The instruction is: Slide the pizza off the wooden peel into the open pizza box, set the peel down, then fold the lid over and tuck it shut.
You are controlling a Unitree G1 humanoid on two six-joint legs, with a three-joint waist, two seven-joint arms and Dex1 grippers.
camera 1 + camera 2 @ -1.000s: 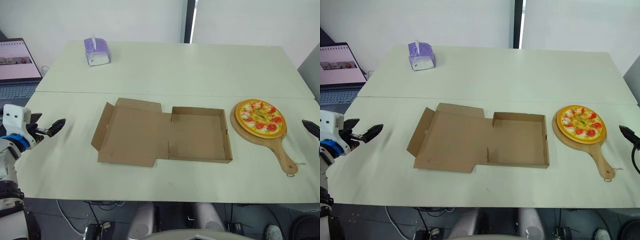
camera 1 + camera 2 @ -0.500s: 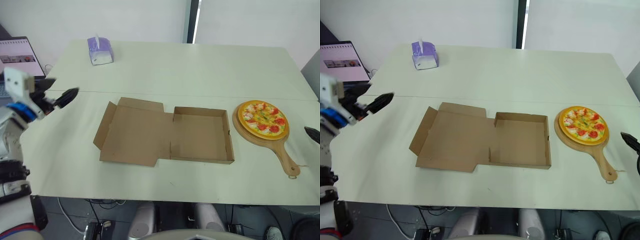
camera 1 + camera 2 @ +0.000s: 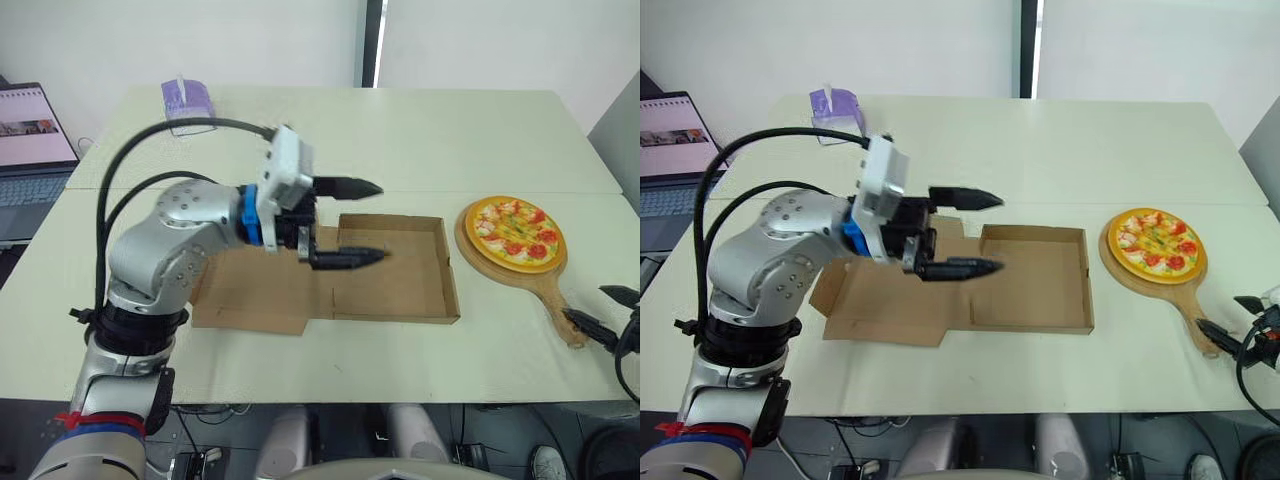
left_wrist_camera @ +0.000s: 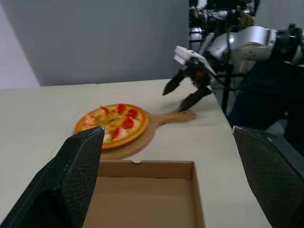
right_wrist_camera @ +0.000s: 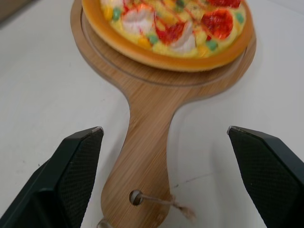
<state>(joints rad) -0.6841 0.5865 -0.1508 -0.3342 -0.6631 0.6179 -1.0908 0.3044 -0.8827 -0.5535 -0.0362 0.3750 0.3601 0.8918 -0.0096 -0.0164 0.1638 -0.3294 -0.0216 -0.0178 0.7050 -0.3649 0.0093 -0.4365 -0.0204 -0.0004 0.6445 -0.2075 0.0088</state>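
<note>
Pizza (image 3: 517, 227) is sitting on the peel (image 3: 548, 292) by the tabletop's (image 3: 450, 130) right edge, with the box (image 3: 400, 285) lying open mid-table. Left gripper (image 3: 382, 221) is hovering wide open over the box. Right gripper (image 5: 164, 129) is hanging open too, fingers either side of the peel's handle.

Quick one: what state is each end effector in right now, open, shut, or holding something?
Left end effector: open, empty, over the pizza box.
Right end effector: open, fingers either side of the peel handle, not gripping it.
</note>
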